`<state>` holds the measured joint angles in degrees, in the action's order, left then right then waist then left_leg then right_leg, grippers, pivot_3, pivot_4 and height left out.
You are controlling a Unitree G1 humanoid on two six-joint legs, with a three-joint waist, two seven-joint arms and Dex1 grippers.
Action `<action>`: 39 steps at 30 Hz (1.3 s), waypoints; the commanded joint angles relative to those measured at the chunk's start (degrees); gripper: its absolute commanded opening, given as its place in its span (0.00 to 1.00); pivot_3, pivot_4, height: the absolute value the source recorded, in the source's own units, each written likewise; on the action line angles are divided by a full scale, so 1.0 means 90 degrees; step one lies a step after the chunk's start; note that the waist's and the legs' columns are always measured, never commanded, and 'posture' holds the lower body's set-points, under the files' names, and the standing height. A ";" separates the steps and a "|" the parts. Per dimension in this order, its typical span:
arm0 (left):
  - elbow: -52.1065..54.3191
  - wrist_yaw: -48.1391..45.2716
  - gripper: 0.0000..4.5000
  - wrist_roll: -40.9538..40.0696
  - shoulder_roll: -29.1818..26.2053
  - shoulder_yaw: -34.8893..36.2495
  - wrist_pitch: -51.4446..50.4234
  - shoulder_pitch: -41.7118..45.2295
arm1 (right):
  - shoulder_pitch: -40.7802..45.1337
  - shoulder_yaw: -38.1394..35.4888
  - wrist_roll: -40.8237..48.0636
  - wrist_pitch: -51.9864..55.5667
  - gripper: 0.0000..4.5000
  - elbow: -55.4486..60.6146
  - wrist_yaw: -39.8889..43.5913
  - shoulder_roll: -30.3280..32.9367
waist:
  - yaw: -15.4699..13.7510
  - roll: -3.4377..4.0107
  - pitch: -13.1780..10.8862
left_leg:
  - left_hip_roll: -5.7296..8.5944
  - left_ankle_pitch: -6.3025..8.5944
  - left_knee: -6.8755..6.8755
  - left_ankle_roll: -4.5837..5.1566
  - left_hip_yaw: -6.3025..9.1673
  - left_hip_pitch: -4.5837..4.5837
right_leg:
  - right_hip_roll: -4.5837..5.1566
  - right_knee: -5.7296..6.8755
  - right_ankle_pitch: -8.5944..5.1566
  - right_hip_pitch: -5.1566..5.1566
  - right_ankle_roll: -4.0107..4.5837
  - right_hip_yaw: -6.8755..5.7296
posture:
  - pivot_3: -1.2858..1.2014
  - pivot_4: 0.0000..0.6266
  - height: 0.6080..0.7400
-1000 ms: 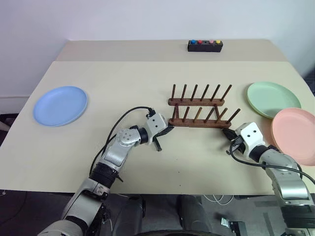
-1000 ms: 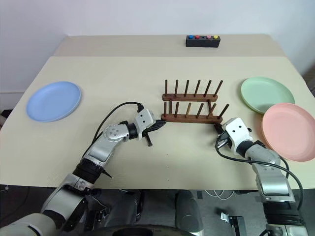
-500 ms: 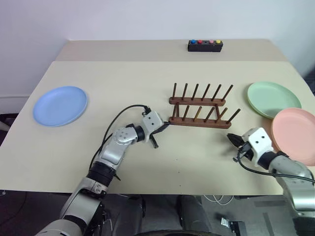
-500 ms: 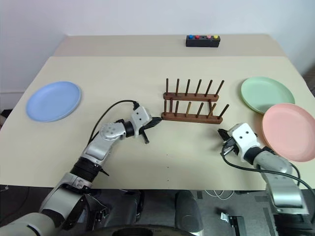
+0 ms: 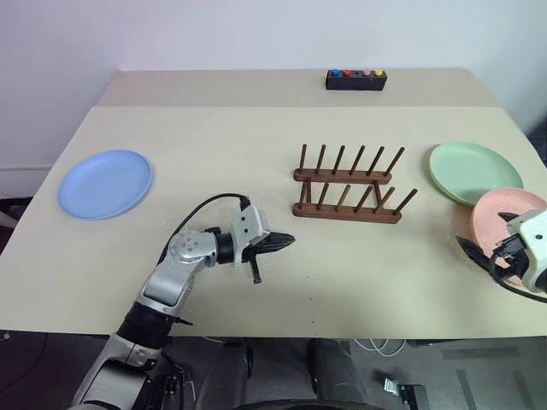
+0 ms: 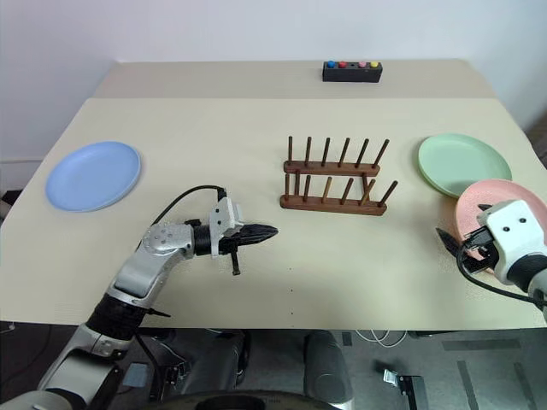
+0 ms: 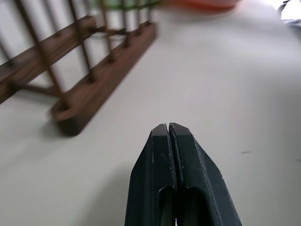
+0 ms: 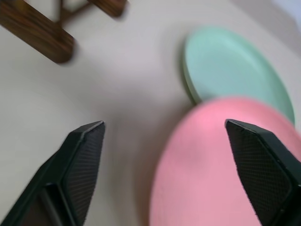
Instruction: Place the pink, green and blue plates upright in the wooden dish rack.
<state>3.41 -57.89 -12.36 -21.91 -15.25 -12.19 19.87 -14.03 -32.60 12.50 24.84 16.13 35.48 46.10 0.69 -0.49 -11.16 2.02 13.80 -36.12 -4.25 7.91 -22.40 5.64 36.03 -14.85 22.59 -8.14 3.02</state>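
Note:
The wooden dish rack (image 5: 346, 186) stands empty in the middle of the table, its pegs upright. At the far left lies the blue plate (image 5: 104, 183), flat. The green plate (image 5: 474, 172) lies flat at the right, and the pink plate (image 5: 504, 224) overlaps its near edge. My left gripper (image 5: 286, 242) is shut and holds nothing; it points right, over bare table in front of the rack. My right gripper (image 8: 164, 155) is open, its fingers spread over the pink plate's (image 8: 221, 165) near left rim, with nothing held.
A black box with coloured buttons (image 5: 355, 79) sits at the table's far edge. Bare tabletop (image 5: 256, 137) lies between the blue plate and the rack. The pink plate lies close to the table's right edge.
Both grippers have drawn back from the rack's ends. The left one pulled back toward me, still shut. The right one swung right to the pink plate and opened.

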 commanded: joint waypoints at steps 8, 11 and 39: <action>0.0601 -0.0643 0.00 -0.0517 -0.0103 -0.0305 -0.0294 -0.0040 | 0.0094 0.0637 -0.0551 0.0579 0.88 -0.0349 -0.0565 -0.0101 | 0.0000 0.0001 0.0000 | 0.0000 0.0000 0.0000 0.0000 -0.0001 0.0000 | 0.0000 0.0000 0.0000 0.0000 0.0001 0.0000 | 0.52 0.24 1.00; 0.0536 -0.0616 0.00 -0.0431 -0.0091 -0.0335 -0.0248 -0.0008 | 0.0108 0.0657 -0.0552 0.0738 0.64 -0.0375 -0.0631 -0.0150 | 0.0000 0.0001 0.0000 | 0.0000 0.0000 0.0000 0.0000 -0.0001 0.0000 | 0.0000 0.0000 0.0000 0.0000 0.0001 0.0000 | 0.52 0.24 1.00; 0.0076 -0.0572 0.00 -0.0200 0.0125 -0.0514 0.0091 0.0233 | 0.0784 -0.0795 0.0148 -0.0100 0.01 0.1286 0.0606 0.0844 | 0.0002 0.0005 -0.0003 | -0.0001 0.0000 -0.0007 0.0000 -0.0005 -0.0001 | 0.0000 -0.0004 -0.0001 -0.0003 0.0000 0.0000 | 0.52 0.24 1.00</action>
<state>3.64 -63.26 -14.21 -21.16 -19.90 -12.65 21.13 -8.80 -37.08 11.85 25.25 27.07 40.50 52.55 0.71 -0.45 -11.19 2.01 13.81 -36.17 -4.24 7.88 -22.40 5.64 36.00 -14.86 22.57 -8.14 3.02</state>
